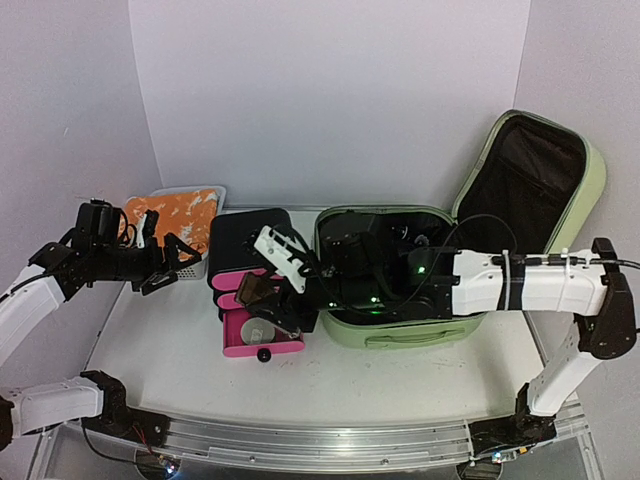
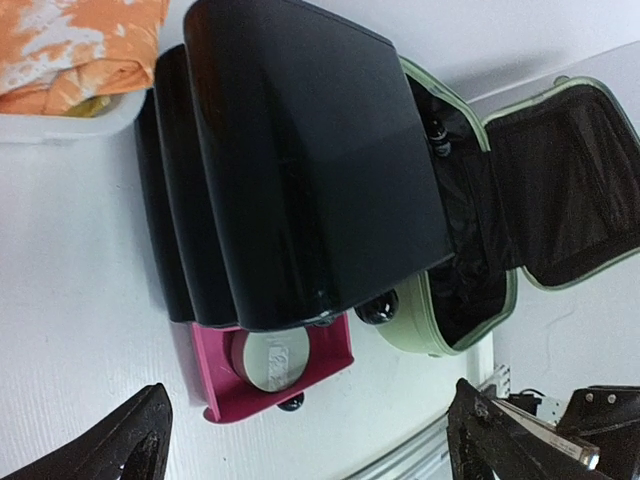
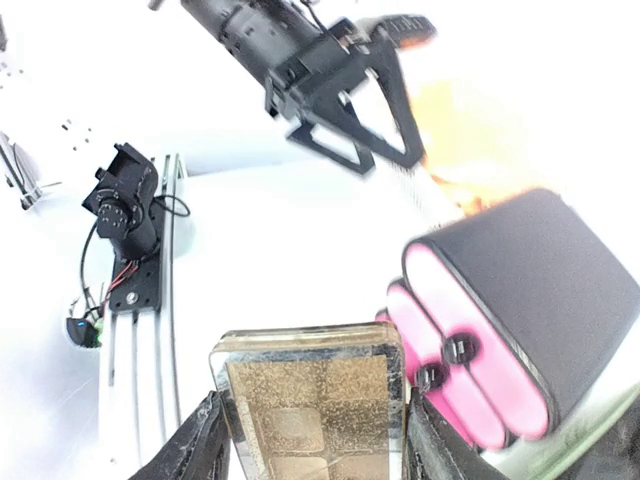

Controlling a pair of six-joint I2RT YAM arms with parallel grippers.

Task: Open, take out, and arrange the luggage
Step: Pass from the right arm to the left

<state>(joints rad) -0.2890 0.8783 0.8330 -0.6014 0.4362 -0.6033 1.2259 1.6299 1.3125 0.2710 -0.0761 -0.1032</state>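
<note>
The light-green luggage [image 1: 400, 325] lies open at centre right, its lid [image 1: 590, 190] standing up at the back and black lining showing; it also shows in the left wrist view [image 2: 405, 335]. My right arm reaches across it to the left. My right gripper [image 1: 262, 296] is shut on a flat clear case with brownish squares [image 3: 310, 410], held in front of the drawer box's pink fronts. My left gripper [image 1: 170, 262] is open and empty, in the air left of the drawer box; its fingertips [image 2: 130, 440] frame the table.
A small black drawer box [image 1: 245, 240] with pink fronts [image 3: 480, 340] stands left of the luggage. Its bottom pink drawer [image 1: 238, 345] is pulled out with a round tin [image 2: 270, 358] inside. A white basket [image 1: 195, 262] holding orange cloth [image 1: 170, 210] sits at the back left.
</note>
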